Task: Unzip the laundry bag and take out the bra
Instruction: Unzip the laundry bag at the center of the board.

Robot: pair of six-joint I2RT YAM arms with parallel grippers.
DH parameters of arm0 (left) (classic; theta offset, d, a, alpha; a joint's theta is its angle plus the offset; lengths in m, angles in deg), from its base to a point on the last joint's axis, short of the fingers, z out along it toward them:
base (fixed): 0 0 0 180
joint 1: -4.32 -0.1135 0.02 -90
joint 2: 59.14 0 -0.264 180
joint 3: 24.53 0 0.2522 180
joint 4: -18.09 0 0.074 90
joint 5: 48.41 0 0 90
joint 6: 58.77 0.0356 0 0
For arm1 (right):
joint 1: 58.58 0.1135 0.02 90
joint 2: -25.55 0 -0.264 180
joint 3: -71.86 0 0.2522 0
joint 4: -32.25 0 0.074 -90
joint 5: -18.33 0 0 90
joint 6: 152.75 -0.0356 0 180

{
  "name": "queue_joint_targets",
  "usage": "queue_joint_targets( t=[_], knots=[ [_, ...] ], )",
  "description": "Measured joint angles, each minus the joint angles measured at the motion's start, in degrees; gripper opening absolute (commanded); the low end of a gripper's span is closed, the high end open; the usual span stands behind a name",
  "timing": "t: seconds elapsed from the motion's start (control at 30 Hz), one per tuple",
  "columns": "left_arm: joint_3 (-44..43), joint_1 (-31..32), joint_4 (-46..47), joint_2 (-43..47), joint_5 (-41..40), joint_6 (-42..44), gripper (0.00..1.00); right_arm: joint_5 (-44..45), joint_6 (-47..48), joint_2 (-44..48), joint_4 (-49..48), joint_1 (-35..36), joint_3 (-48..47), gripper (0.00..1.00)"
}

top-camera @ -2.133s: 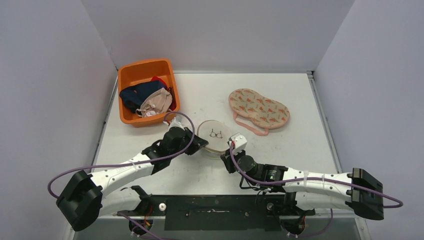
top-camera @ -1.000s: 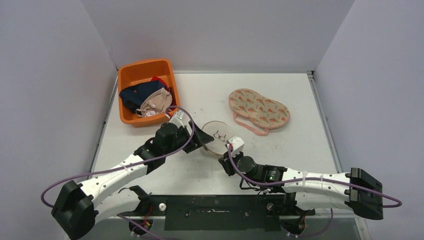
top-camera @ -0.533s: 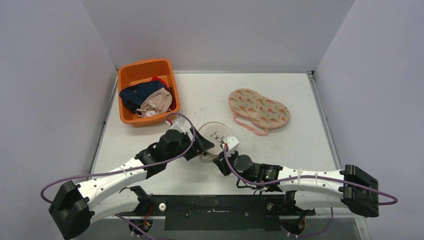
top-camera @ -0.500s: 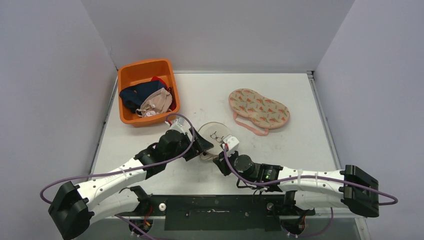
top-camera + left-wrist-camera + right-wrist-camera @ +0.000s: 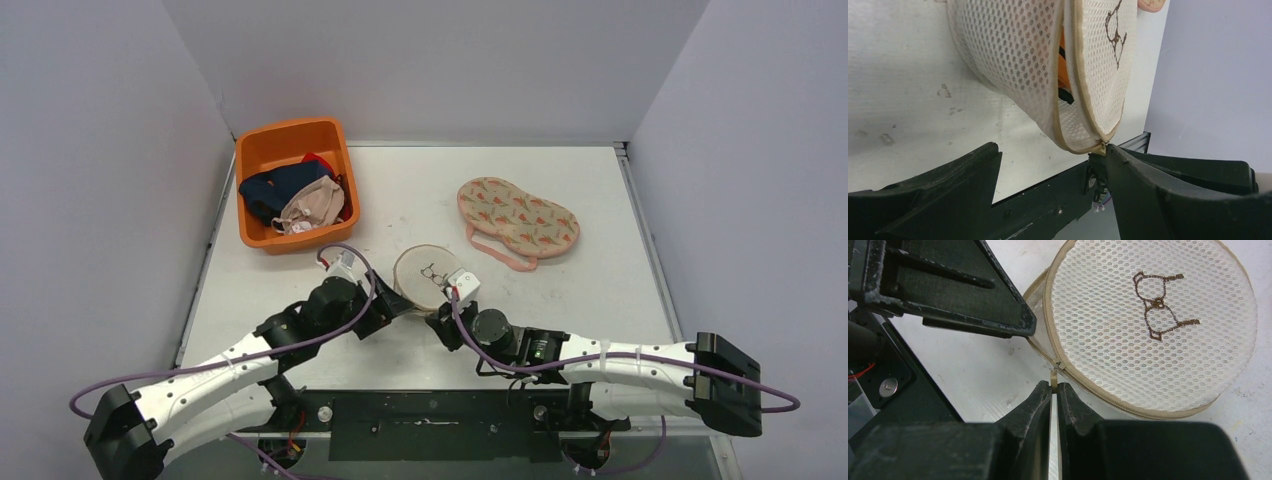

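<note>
Laundry bag [image 5: 430, 272], round white mesh with a bra outline stitched on top, lies on the bench [image 5: 600, 200] near the front middle, between both arms; right tool [image 5: 1054, 386] is pinched tight on the zipper pull [image 5: 1053, 379] at the bag's near edge; left tool [image 5: 1050, 152] gapes wide just beside the parted zip, gripping nothing; orange fabric [image 5: 1064, 55] shows inside.

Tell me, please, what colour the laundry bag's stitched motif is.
Brown, on the round cream mesh laundry bag; clearest in the right wrist view.
</note>
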Motion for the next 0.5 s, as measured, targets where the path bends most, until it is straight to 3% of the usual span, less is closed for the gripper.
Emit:
queue_joint_targets(
  t=[0.27,0.4,0.5],
  knots=[
    [-0.7,1.9,6.7,-5.6,-0.8,-3.1,0.70,-1.5,0.0,-1.0,-0.4,0.3,-0.1,0.05],
    [-1.2,1.9,10.7,-9.1,-1.0,-4.1,0.58,-1.6,0.0,-0.9,-0.4,0.3,-0.1,0.05],
    [-1.2,1.8,12.6,-11.2,-1.0,-5.0,0.41,-1.6,0.0,-0.9,-0.4,0.3,-0.1,0.05]
  ],
)
